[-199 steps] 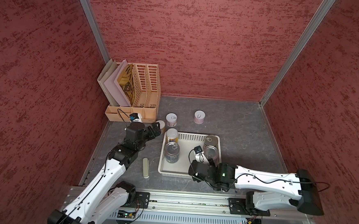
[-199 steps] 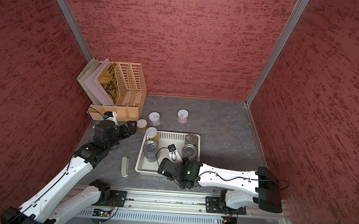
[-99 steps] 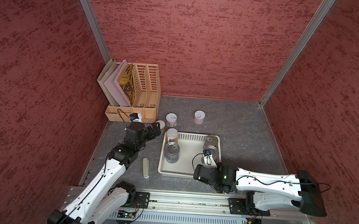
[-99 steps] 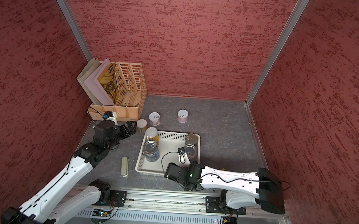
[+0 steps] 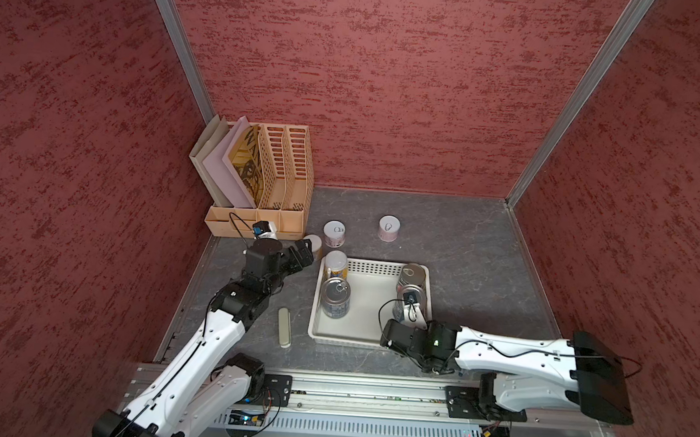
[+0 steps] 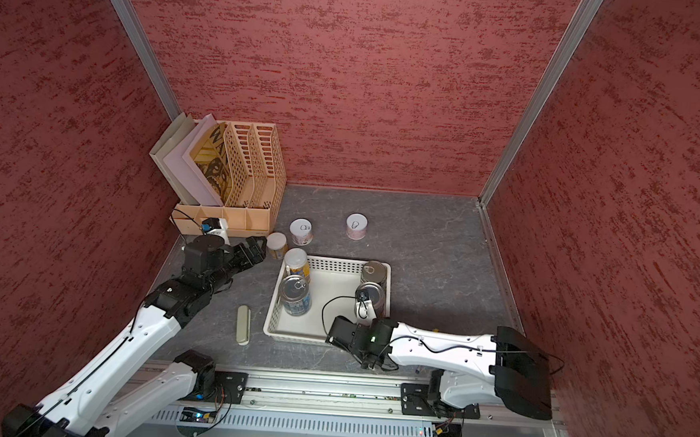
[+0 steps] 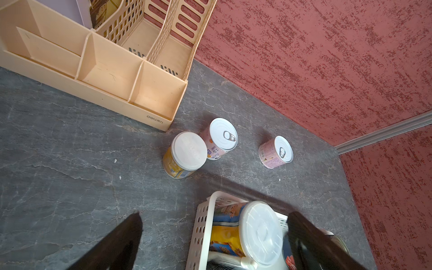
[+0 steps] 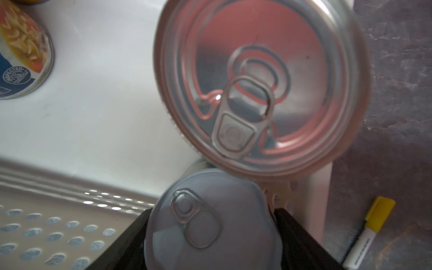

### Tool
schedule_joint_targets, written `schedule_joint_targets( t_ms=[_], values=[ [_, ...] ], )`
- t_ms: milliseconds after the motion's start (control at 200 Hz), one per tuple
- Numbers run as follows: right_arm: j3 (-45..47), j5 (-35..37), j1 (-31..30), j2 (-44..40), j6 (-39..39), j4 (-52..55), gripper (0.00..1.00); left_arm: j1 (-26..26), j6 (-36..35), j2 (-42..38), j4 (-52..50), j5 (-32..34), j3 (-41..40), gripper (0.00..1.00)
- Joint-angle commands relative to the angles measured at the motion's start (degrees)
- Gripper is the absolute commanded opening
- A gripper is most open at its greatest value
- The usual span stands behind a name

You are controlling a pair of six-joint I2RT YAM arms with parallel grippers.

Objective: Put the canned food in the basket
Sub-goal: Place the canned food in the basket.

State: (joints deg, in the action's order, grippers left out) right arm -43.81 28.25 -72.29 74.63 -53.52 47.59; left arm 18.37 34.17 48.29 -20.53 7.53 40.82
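Observation:
The white basket [image 5: 372, 266] holds a yellow white-lidded can [image 5: 335, 262], a blue-labelled can [image 5: 335, 299] and two metal-topped cans [image 5: 413, 273] along its right wall. My right gripper [image 8: 212, 211] is shut on a grey-topped pull-tab can [image 8: 210, 229] at the basket's near right corner. In both top views the wrist [image 5: 397, 335] hides that can. On the table behind the basket stand a yellow-orange can [image 7: 187, 152] and two pink tins [image 7: 222, 138] [image 7: 278, 152]. My left gripper [image 5: 306, 253] hangs open and empty beside the yellow-orange can [image 5: 315, 242].
A tan file organizer [image 5: 267, 181] stands at the back left, close to the left arm. A flat beige case [image 5: 284, 327] lies left of the basket. A yellow-capped marker [image 8: 371, 224] lies just outside the basket's right wall. Red walls close three sides.
My right gripper has carried its can rightward along the basket's near side to the near right corner. The left arm has stayed where it was.

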Motion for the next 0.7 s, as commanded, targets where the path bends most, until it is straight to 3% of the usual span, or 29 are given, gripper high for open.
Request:
schedule_joint_targets(
  t_ms=[0, 130, 416, 696],
  values=[
    [1.7, -4.0, 1.2, 2.2, 2.5, 2.8, 0.52, 0.0, 0.1, -1.0, -0.6, 0.0, -0.2, 1.0],
    [1.5, -4.2, 2.1, 3.5, 3.0, 2.5, 0.57, 0.0, 0.1, -1.0, -0.6, -0.1, -0.2, 1.0],
    [0.8, -2.7, 2.1, 2.2, 1.2, 6.0, 0.8, 0.0, 0.0, -1.0, -0.5, -0.1, -0.2, 1.0],
    [-1.3, -1.9, 2.0, 0.7, 1.4, 7.9, 0.85, 0.0, 0.0, -0.7, -0.4, -0.2, -0.2, 1.0]
  ],
)
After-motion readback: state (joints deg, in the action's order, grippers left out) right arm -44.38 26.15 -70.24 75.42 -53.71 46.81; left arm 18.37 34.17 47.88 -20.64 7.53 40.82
